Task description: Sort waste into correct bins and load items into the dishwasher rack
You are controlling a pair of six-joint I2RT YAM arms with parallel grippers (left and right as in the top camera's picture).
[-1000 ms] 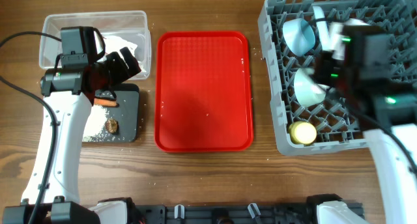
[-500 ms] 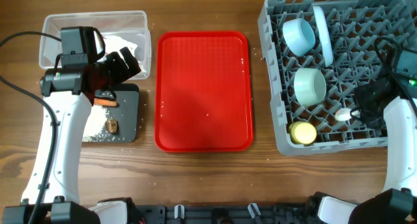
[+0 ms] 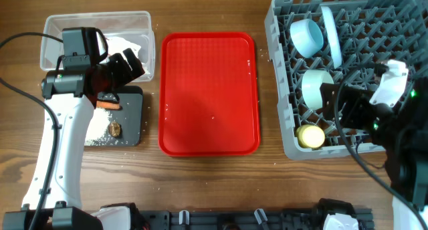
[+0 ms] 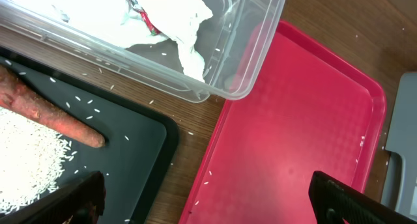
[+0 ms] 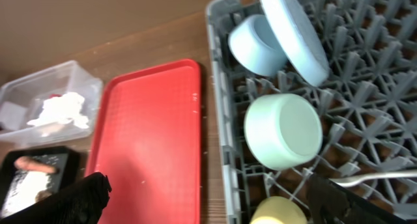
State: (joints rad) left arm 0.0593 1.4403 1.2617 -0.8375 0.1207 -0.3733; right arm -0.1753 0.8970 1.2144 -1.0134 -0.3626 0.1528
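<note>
My left gripper hangs open and empty over the gap between the clear tub, which holds the crumpled paper, and the black tray. That tray carries the carrot, the rice and the brown lump. In the grey rack sit the blue bowl, the plate, the green bowl, the yellow cup and the white spoon. My right gripper is open above the rack's front, holding nothing.
The flat red tray lies between the bins and the rack, with a few rice grains on it. Bare wooden table surrounds everything. The right arm covers the rack's near right corner in the overhead view.
The right gripper has opened, with the spoon lying in the rack, and its arm has moved a little toward the rack's front. The left arm has not moved.
</note>
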